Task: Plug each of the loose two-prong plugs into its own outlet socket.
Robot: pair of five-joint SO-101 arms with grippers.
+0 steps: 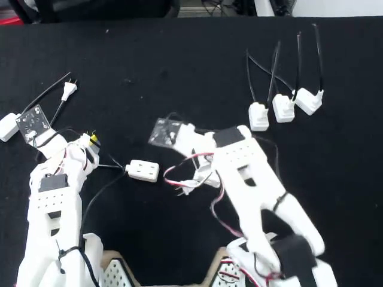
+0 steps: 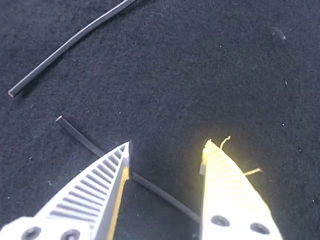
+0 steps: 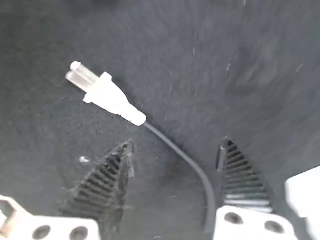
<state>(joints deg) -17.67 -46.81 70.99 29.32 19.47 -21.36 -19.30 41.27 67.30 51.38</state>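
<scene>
Ribbed black fingers (image 3: 107,180) of the right gripper (image 3: 176,142) are gaping wide, straddling the thin black cord (image 3: 186,161) behind the white two-prong plug (image 3: 107,97) lying on the black cloth (image 3: 240,55). Closing here is risking a pinch on the cord alone, leaving the plug dangling. Its long axis is lying flat, prongs pointing away from the claw. Meanwhile the left gripper (image 2: 167,145) is gaping too.

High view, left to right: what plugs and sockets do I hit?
A white block at the edge → loose plug → lone outlet socket → second loose plug → three corded white blocks.
</scene>
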